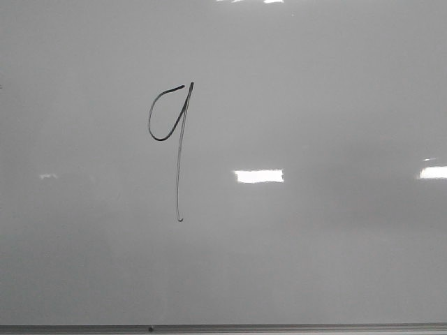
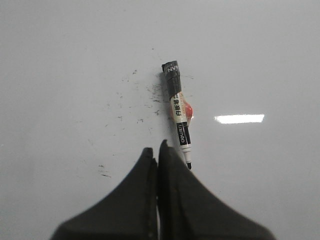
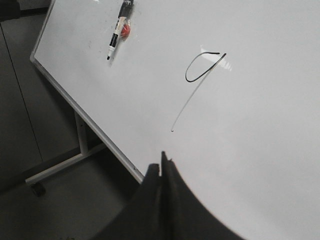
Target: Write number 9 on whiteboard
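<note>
The number 9 [image 1: 174,132] is drawn in thin black line on the whiteboard [image 1: 314,244], left of centre in the front view: a small loop with a long straight tail. The right wrist view shows the same number 9 [image 3: 200,80] on the whiteboard [image 3: 260,125]. A black-and-white marker [image 2: 178,115] lies flat on the whiteboard [image 2: 60,75], uncapped tip towards my left gripper [image 2: 156,150], which is shut and empty just beside that tip. My right gripper [image 3: 161,167] is shut and empty, above the board's edge. Neither gripper shows in the front view.
A small red object [image 2: 189,111] sits against the marker [image 3: 118,29]. Faint black smudges [image 2: 150,92] mark the board near it. The board's grey frame edge [image 3: 95,127] stands on a wheeled white stand [image 3: 60,167] over a dark floor. Bright light reflections [image 1: 258,176] lie on the board.
</note>
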{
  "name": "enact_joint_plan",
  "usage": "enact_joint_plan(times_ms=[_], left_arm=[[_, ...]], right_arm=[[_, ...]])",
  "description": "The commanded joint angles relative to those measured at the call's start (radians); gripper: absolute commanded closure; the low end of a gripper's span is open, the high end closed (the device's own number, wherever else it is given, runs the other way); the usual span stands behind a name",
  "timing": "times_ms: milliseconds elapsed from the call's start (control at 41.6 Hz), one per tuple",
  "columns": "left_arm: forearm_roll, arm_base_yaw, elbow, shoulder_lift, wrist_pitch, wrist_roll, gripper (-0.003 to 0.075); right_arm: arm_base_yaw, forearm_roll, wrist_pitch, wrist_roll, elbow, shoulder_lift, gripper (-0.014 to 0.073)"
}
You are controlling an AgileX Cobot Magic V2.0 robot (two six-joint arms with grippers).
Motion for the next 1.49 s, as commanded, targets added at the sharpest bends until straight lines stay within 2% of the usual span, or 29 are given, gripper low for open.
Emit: enact_joint_plan(times_ms=[0,216,288,361,481,601,721,793,889,962,1178,1466], left_arm=[[-0.004,0.0,0.002,-0.019,-0.091,-0.011,0.0739],[-0.004,0.0,0.002,-0.019,-0.091,-0.011,0.0739],[-0.004,0.0,0.002,-0.019,-0.091,-0.011,0.0739],[-0.004,0.0,0.002,-0.019,-0.091,-0.011,0.0739],[-0.004,0.0,0.002,-0.019,-0.091,-0.011,0.0739],[-0.004,0.0,0.002,-0.017,-0.091,-0.011,0.0739],[-0.004,0.0,0.002,-0.017,-0.091,-0.011,0.0739],[-0.004,0.0,0.002,-0.017,-0.091,-0.011,0.0739],[-0.004,0.0,0.002,-0.017,-0.091,-0.011,0.0739],[-0.004,0.0,0.002,-0.017,-0.091,-0.011,0.0739],[-0.004,0.0,0.002,-0.017,-0.091,-0.011,0.0739],[-0.004,0.0,0.002,-0.017,-0.091,-0.011,0.0739]], right_arm=[[-0.003,0.037,-0.042,0.0,-0.027,0.008,0.0662],[-0.003,0.028,-0.068,0.0,-0.027,0.008,0.0662],[-0.003,-0.015,-0.114,0.006,-0.027,0.007,0.0662],[-0.003,-0.083,-0.165,0.066,-0.027,0.007,0.0662],[-0.01,-0.261,-0.249,0.322,-0.027,0.007,0.0662],[-0.055,-0.474,-0.302,0.657,-0.027,0.007,0.0662],[-0.135,-0.675,-0.325,0.9,-0.027,0.007,0.0662],[-0.169,-0.79,-0.331,0.99,-0.027,0.005,0.0662],[-0.185,-0.911,-0.343,1.025,-0.012,-0.012,0.0662],[-0.197,-0.951,-0.376,1.025,0.02,-0.038,0.0662],[-0.254,-0.954,-0.528,1.025,0.2,-0.146,0.0662],[-0.325,-0.897,-0.518,1.029,0.36,-0.287,0.0662]])
